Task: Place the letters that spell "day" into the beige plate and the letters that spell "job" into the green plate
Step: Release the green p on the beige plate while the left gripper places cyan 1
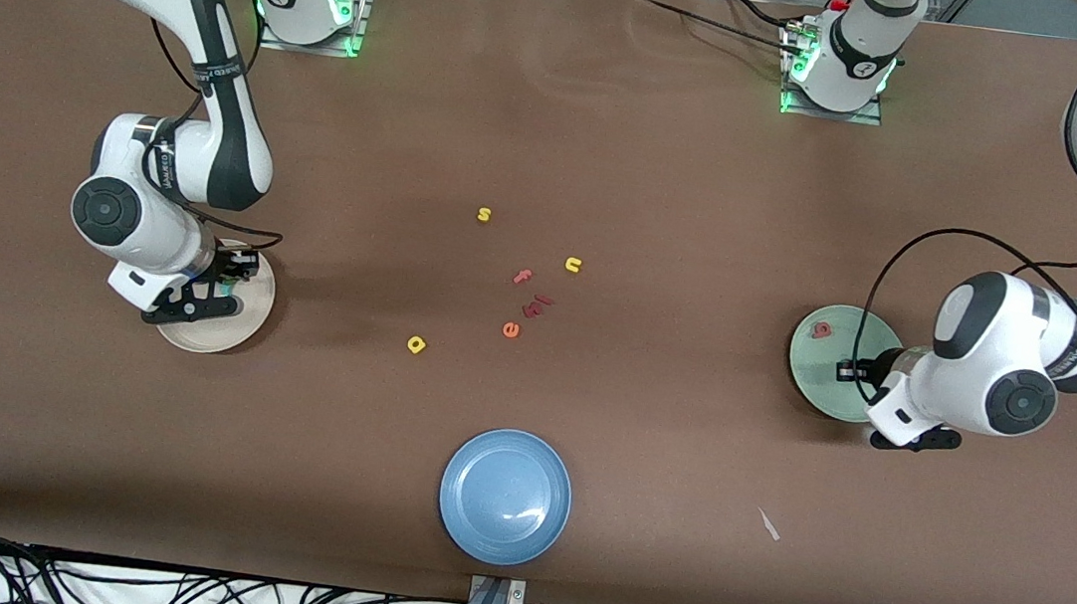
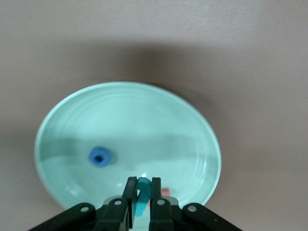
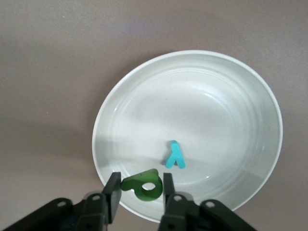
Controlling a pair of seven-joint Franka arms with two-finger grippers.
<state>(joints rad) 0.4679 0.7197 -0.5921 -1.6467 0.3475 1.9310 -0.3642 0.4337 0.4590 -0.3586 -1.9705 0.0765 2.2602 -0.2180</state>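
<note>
The "day" set is one-third placed. The teal "y" [image 3: 173, 155] lies flat in the beige plate [image 3: 207, 96], which sits at nine o'clock on the bench [image 1: 672, 176] as the front camera shows it. The dark green letter [image 3: 144, 188] is held just above that plate. The right end effector [image 3: 140, 179] hangs low over it, its jaws closed on the letter and, as we judge it, still gripping. The third letter, the yellow rounded letter [image 1: 416, 343], lies out on the bare bench near the centre, at about seven o'clock from the loose cluster of spare letters.

At three o'clock, the green plate [image 2: 130, 115] holds the blue "o" [image 2: 100, 157], and the salmon "b" [image 1: 823, 329] lies there too. The left end effector [image 2: 143, 182] hovers over this plate with its jaws clamped tight on the teal "j" [image 2: 142, 199].

So we read the step as two drops at once: the green letter and the "j" both about to go in. Next, the left jaws need to open so the "j" falls inside the rim, which would finish "job". The right arm needs to let go of the green letter, lift clear and travel toward the centre for the yellow letter. It should avoid the yellow "s" [image 1: 484, 214] and yellow "n" [image 1: 572, 265] at twelve and one o'clock of the cluster.
</note>
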